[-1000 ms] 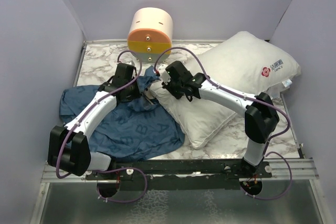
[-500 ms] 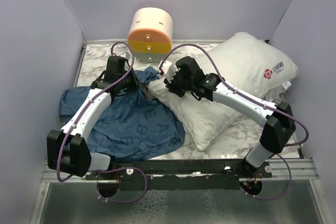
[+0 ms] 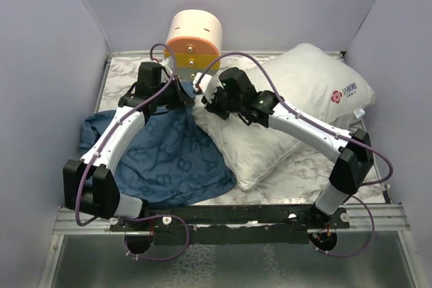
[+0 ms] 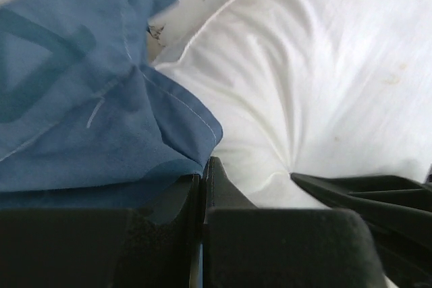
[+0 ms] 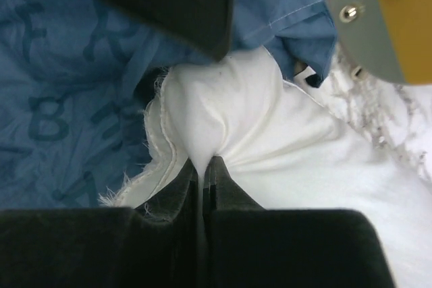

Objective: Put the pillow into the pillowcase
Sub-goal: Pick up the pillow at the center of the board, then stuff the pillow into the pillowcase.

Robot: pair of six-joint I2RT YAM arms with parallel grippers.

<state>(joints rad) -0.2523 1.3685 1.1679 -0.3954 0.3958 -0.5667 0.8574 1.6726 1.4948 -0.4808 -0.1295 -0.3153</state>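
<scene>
R wrist cam only; end effector [image 5: 204,170] pinching pillow [image 5: 283,160]

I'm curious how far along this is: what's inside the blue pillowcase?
Nothing bulky shows: the pillowcase lies fairly flat, the pillow outside it, one corner pinched by the right gripper at its edge. The cloth hides the interior.

Matt blue cloth pillowcase [image 3: 169,160], white cloth pillow [image 3: 310,82], marble-look table [image 3: 291,177]

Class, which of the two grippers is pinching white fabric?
The right gripper, shut on a corner of the pillow; the left gripper pinches the blue pillowcase.
</scene>
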